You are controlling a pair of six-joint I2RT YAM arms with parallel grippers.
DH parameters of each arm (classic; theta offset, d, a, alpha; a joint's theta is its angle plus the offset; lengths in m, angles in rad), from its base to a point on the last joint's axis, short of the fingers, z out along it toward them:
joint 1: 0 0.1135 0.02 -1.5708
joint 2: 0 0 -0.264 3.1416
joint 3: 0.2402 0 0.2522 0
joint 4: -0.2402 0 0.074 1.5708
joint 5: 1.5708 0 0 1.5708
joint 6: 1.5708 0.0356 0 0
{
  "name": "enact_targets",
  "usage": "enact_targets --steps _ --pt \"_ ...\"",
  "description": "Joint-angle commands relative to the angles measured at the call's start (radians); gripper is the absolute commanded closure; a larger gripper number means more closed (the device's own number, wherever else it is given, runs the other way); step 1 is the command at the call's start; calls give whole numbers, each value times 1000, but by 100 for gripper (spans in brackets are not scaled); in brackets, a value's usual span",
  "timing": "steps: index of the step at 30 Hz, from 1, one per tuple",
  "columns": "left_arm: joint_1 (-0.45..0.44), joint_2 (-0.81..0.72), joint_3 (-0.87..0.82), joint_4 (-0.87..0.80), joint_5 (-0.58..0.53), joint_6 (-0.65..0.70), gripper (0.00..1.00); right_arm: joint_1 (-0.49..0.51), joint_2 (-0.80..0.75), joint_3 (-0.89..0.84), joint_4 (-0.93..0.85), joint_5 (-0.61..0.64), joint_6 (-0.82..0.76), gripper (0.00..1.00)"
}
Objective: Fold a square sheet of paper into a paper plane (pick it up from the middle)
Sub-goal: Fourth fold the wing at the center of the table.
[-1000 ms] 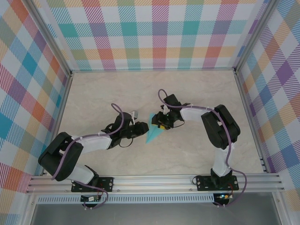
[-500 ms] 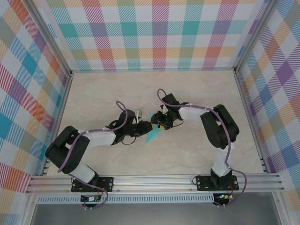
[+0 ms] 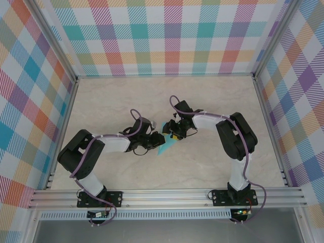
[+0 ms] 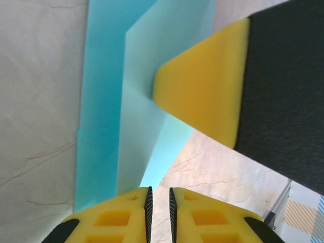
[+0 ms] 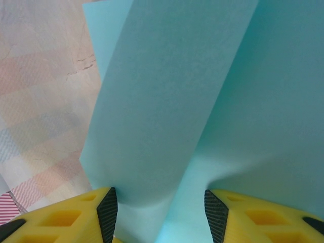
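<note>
The square sheet of paper (image 3: pixel 164 145), turquoise and folded to a pointed shape, lies on the table's middle between the two grippers. In the left wrist view the sheet of paper (image 4: pixel 101 126) shows layered folds with one flap raised. My left gripper (image 4: pixel 159 190) is at its near edge, jaws almost shut with a thin slit and bare table between them; its left finger touches the paper's edge. My right gripper (image 5: pixel 161 195) is open, its fingers set either side of a raised fold of the paper (image 5: pixel 177 101). One of its fingers (image 4: pixel 202 96) presses on the sheet.
The marble-look table (image 3: pixel 111 106) is ringed by checked walls (image 3: pixel 167 35) and aluminium rails. Both grippers, left (image 3: pixel 156 140) and right (image 3: pixel 173 132), are close together at the table's middle. Bare surface extends on all sides.
My left arm has reached further right to the paper's edge and its jaws have narrowed. The right gripper has stayed on the paper, barely moving.
</note>
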Motion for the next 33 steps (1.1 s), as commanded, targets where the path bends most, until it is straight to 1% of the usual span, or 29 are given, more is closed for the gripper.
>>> enact_targets --steps 1,9,33 --pt "-7 8 29 -59 -36 26 83 -4 69 -28 -113 121 9 47" --pt "-7 20 42 -74 -55 32 84 -2 70 -34 -135 153 -4 47" --pt "-6 54 52 -90 -74 43 87 1 130 -10 -179 178 -2 50"
